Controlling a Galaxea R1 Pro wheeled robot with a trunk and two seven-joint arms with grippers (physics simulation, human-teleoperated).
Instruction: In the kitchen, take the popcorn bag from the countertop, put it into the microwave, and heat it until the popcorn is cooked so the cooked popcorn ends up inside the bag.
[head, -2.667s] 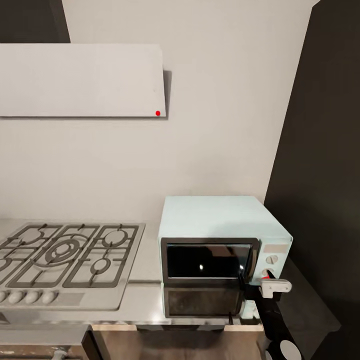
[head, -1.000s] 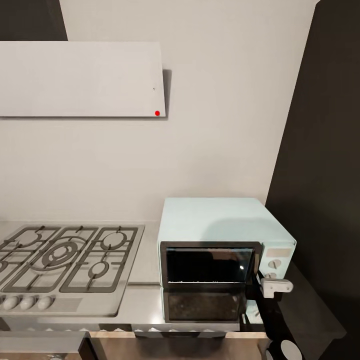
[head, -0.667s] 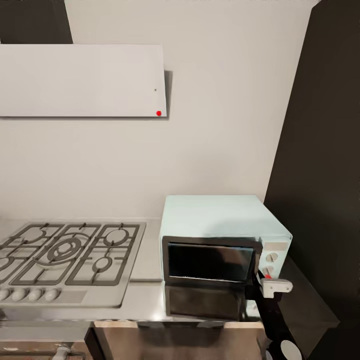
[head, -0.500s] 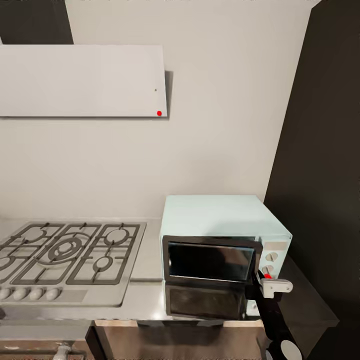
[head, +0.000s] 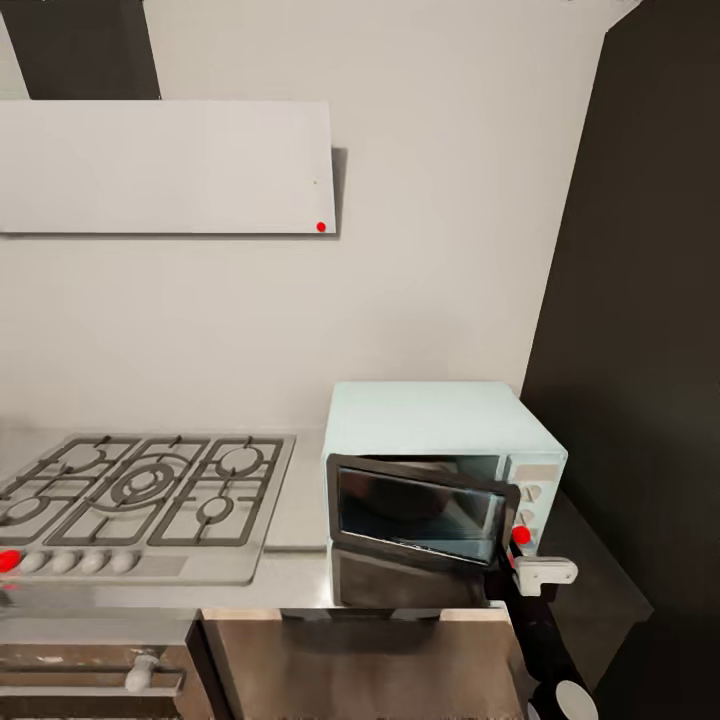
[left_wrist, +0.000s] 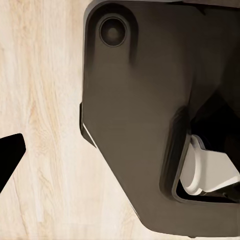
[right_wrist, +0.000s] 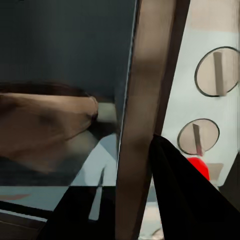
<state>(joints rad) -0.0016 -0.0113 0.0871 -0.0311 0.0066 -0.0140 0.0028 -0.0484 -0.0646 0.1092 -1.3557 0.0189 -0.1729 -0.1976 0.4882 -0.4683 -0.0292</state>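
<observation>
Where the grey countertop (head: 290, 585) carries our hob (head: 140, 505) and microwave (head: 440, 480) (door ajar), either gripper's jaws we cannot tell.

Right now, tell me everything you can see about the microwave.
The microwave is a boxy, pale mint-blue appliance standing on the grey metal countertop, right of the stove and against the wall. Its dark glass door with a dark frame hangs tilted partly open, hinged at the left. The side panel has two round knobs and a red dot below them. The right gripper reaches the door's right edge beside the panel; its jaws' state is unclear.
</observation>
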